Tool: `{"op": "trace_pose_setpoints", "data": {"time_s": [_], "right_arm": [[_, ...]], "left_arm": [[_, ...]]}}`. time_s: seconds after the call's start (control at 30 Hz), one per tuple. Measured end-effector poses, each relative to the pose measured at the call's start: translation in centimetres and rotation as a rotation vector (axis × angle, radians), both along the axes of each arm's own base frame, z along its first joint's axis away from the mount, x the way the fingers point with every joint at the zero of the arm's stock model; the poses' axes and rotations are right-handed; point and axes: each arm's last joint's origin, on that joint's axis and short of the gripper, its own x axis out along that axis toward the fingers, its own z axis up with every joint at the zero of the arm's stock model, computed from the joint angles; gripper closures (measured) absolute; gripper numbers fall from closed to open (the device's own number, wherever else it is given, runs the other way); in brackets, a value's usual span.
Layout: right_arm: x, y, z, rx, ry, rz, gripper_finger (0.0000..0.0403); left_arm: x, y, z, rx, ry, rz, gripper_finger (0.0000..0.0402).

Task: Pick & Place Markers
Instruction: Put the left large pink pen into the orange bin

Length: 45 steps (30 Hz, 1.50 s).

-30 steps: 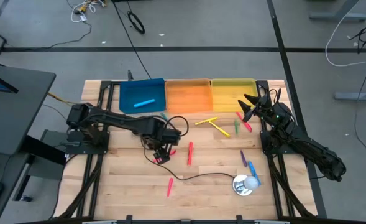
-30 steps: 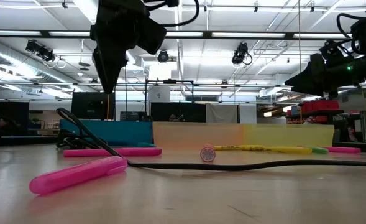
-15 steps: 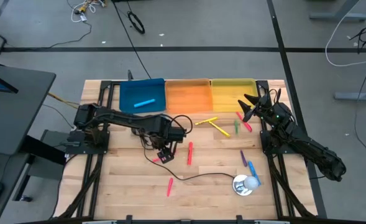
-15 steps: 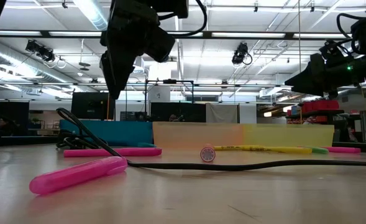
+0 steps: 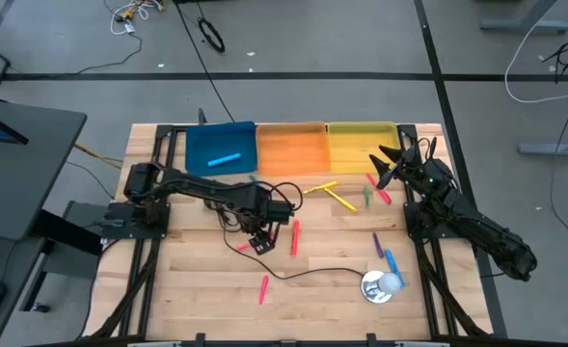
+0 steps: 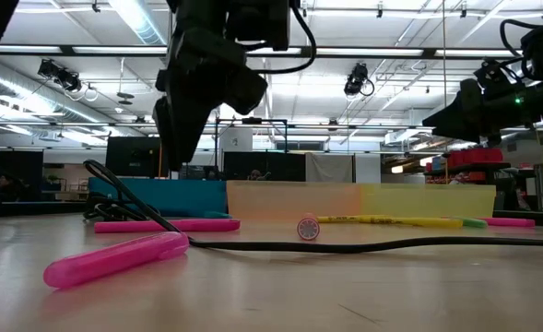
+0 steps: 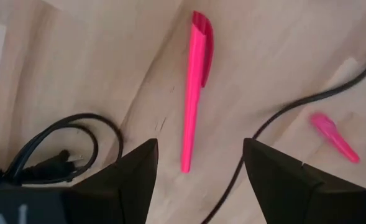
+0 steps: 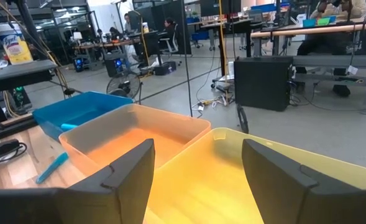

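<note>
Left gripper (image 7: 198,168), jaws spread and empty, is held above a pink marker (image 7: 195,87) lying mid-table, whose long axis runs straight out between the fingers, while the right gripper (image 5: 385,166), also open, is parked much farther off by the yellow tray (image 5: 361,132).

Nothing legible; the yellow bottle (image 8: 19,48) bears a label, perhaps lettering, too blurred.
</note>
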Motion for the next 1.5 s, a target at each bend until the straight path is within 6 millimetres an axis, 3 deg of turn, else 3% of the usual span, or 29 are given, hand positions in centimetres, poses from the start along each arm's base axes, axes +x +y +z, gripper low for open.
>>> {"op": "trace_pose_setpoints", "data": {"time_s": [0.43, 0.8, 1.17, 1.5], "right_arm": [[0.0, 0.0, 0.0, 0.001, 0.002, -0.006, 0.0158], [0.0, 0.0, 0.0, 0.002, 0.003, -0.007, 0.0158], [0.0, 0.0, 0.0, 0.002, 0.003, -0.007, 0.0158], [0.0, 0.0, 0.0, 0.002, 0.003, -0.006, 0.0158]], "left_arm": [[1.4, -0.5, -2.7, -0.001, -0.020, -0.011, 0.0158], [-0.5, -1.3, -5.7, 0.005, 0.051, -0.006, 0.0158], [-0.8, -1.3, -6.3, 0.066, 0.047, -0.018, 0.0160], [-1.3, -1.7, -6.9, 0.111, 0.032, -0.033, 0.0229]]}}
